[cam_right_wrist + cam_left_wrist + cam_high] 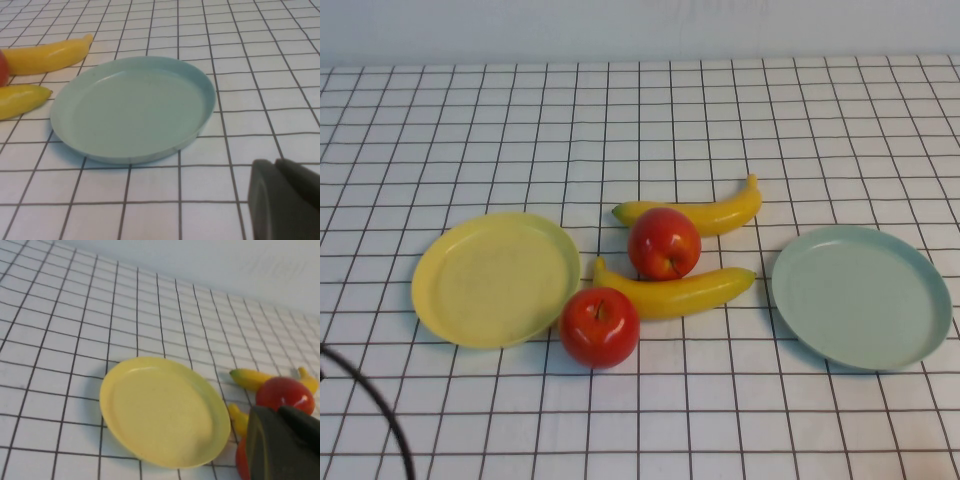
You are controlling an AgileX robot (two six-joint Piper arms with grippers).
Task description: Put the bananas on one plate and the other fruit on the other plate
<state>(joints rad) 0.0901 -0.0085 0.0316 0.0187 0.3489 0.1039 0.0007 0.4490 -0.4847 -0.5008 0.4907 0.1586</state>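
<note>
Both plates are lying empty because the left gripper (280,440), jaws closed beside the apples (285,394), and right gripper (285,200), closed near the blue-green plate (132,107), are gripping nothing, bananas (675,290) waiting between the yellow plate (162,410) and its partner.

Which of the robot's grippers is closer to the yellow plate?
The left. The left gripper, shut, hovers by the yellow plate near the apples; the right gripper, also shut, is beside the blue-green plate across the table.
</note>
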